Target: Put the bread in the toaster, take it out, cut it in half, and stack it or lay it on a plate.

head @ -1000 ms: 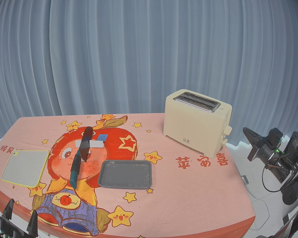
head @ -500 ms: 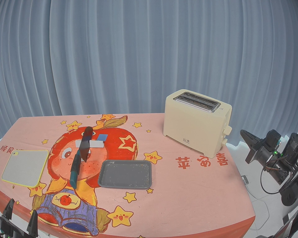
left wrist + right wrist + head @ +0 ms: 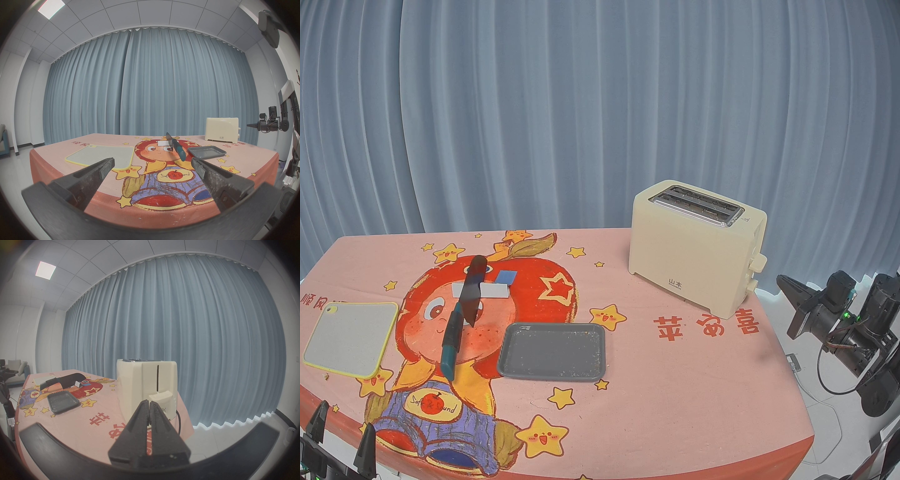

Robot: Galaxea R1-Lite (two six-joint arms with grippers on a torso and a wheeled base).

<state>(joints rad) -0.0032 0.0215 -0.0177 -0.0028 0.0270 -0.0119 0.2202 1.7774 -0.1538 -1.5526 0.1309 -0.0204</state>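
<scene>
- The left claw (image 3: 340, 437) hangs just off the near left corner of the bench (image 3: 687, 387). It is released, with its two dark fingers spread wide and nothing between them.
- The right claw (image 3: 149, 407) is clenched, its fingers pressed flat together on nothing. It sits off the bench's right side, level with the lever end of the toaster (image 3: 697, 250). It points that way but stays apart from the toaster.
- The cream toaster stands upright near the far right of the bench, set at an angle. Its lever (image 3: 160, 396) faces the right claw and sits low in its slit. The two top slots are dark (what is inside them I cannot tell).
- The grey plate (image 3: 553, 351) lies flat near the middle of the bench, well apart from the toaster. Its floor is speckled with pale crumbs.
- The knife (image 3: 464, 306) lies just left of the plate without touching it. Its teal handle points to the near edge, and its dark blade is raised across a small white block (image 3: 494, 290).
- A small blue piece (image 3: 506, 277) sits just beyond that block.
- The board (image 3: 351, 337) is pale grey with a yellow rim. It lies flat at the far left, apart from the knife.
- The pink cartoon cloth covers the bench, and a blue-grey curtain (image 3: 600, 112) hangs behind it.
</scene>
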